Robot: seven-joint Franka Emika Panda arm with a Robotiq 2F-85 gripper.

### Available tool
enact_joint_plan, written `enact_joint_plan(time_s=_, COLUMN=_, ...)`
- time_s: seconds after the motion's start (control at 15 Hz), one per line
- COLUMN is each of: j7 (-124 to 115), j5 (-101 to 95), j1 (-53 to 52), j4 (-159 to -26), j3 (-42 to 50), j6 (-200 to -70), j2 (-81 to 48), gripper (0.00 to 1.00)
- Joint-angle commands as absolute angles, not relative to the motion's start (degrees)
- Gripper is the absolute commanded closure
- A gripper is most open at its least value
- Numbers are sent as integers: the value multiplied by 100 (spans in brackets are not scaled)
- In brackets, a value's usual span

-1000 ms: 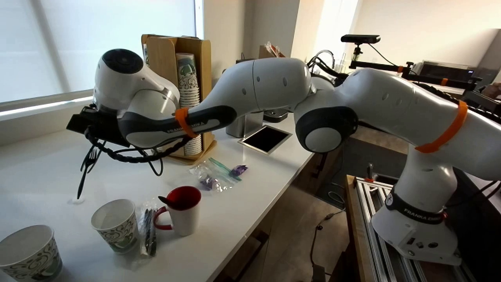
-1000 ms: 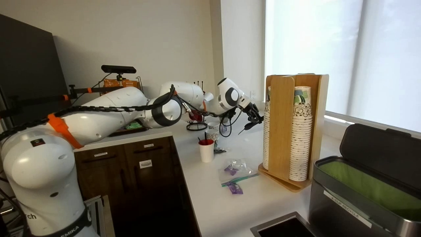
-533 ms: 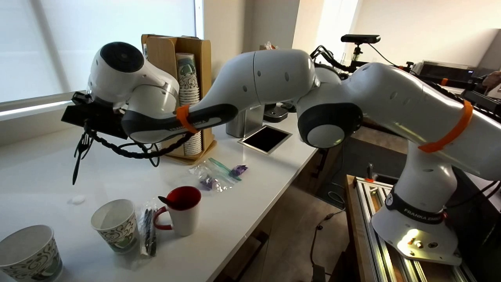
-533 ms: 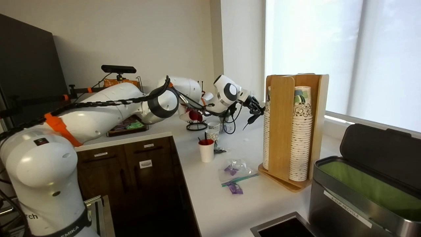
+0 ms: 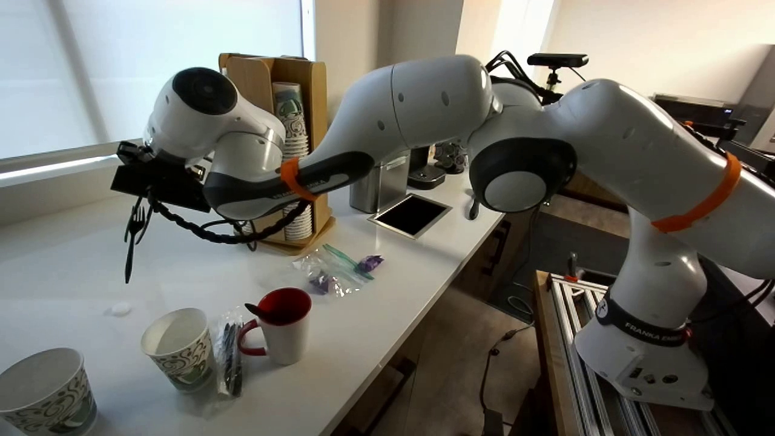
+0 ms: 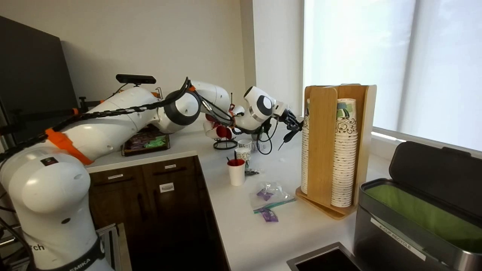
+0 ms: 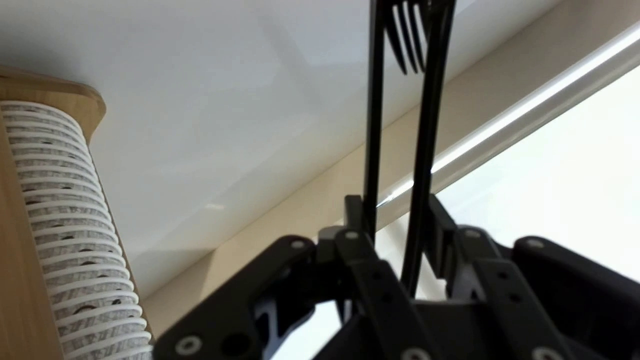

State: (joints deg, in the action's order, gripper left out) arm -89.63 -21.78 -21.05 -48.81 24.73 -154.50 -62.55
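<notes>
My gripper (image 7: 395,220) is closed around a black utensil (image 7: 374,125), whose two long bars stand between the fingers with some space separating them. Fork tines (image 7: 410,37) show between the bars at the top of the wrist view. In an exterior view the utensil (image 5: 129,260) hangs below the wrist over the white counter, its thin end pointing down and touching nothing. The wrist camera hides the fingers there. From elsewhere, the gripper (image 6: 295,122) tilts downward, its tip partly hidden behind the wooden cup holder (image 6: 322,150).
Two patterned paper cups (image 5: 178,348) stand near a white mug (image 5: 287,333) with a red inside and a dark handle sticking out. Wrapped black cutlery (image 5: 230,357) lies between. A clear bag with purple packets (image 5: 323,281) and a grey bin (image 6: 391,226) are also on the counter.
The arm has lifted the utensil higher above the counter, with barely any sideways movement. The grip looks the same throughout; cups, mug and bag have stayed put.
</notes>
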Motion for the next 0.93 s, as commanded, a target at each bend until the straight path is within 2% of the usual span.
enact_joint_plan(time_s=0.0, j7=-8962, j5=-2178, j1=-2104, j4=-4877, j3=2473, j6=-15450, j2=-6257, gripper=69)
enact_joint_plan(time_s=0.07, j7=-8961, j5=-2178, j1=-2104, j4=-4876, j3=2473, j6=-15450, j2=-6257, gripper=92)
enact_joint_plan(time_s=0.6, j7=-9606, j5=-4113, j1=-3898, j4=-6640, j3=4636, j6=-16954, j2=-5307, gripper=92)
enact_joint_plan(time_s=0.87, j7=-10934, j5=-4689, j1=-5101, j4=-7471, j3=6341, j6=-17501, j2=-5362, gripper=92)
